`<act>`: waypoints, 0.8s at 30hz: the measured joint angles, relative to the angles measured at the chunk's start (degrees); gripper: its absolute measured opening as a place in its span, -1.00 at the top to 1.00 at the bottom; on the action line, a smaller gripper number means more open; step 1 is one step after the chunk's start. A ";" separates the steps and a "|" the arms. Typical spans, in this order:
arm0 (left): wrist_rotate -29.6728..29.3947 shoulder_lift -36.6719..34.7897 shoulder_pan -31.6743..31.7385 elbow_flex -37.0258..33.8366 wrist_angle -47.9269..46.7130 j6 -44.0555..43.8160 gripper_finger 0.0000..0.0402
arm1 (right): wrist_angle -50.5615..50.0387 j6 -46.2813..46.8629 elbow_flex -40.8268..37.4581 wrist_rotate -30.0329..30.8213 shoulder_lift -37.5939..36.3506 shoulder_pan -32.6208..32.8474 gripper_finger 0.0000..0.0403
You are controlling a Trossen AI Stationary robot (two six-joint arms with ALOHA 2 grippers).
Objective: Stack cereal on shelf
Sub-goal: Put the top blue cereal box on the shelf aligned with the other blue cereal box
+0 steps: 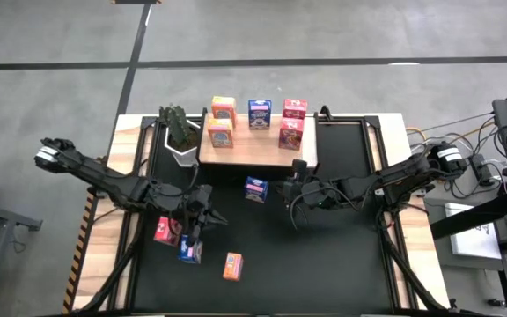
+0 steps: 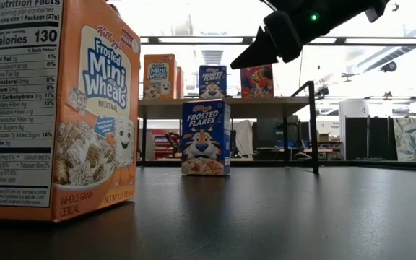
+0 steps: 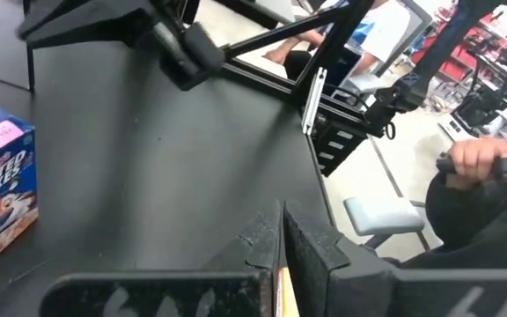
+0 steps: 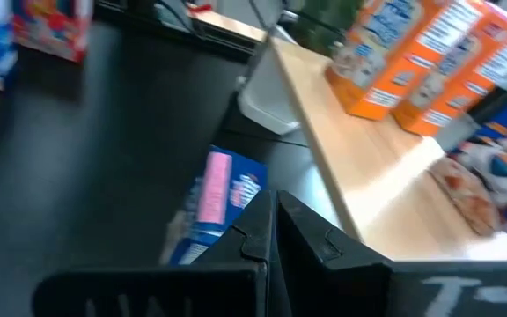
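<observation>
Black matting covers the worktop (image 1: 350, 264), and at twelve o'clock sits the pale wooden shelf (image 1: 253, 150) with five cereal boxes: two orange (image 1: 222, 121), one blue (image 1: 260, 113), two pink-red (image 1: 292, 123). Four more stand on the mat: blue at centre (image 1: 255, 188), then pink-red (image 1: 165, 231), blue (image 1: 189, 253) and orange (image 1: 232, 266) toward seven o'clock. Left hand (image 1: 202, 217) and right hand (image 1: 294, 187) both hover with fingers pressed together, holding nothing.
</observation>
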 joint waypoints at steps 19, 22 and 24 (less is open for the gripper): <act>-0.53 2.43 0.07 0.00 1.50 6.58 0.99 | -0.91 13.12 0.02 -6.28 3.90 0.22 0.56; -0.57 2.38 0.09 0.00 1.61 8.63 0.99 | -0.71 14.01 0.02 -6.10 5.93 0.43 0.33; -0.59 2.36 0.09 0.00 1.91 10.04 0.99 | -0.57 14.91 0.02 -6.05 7.04 0.44 0.18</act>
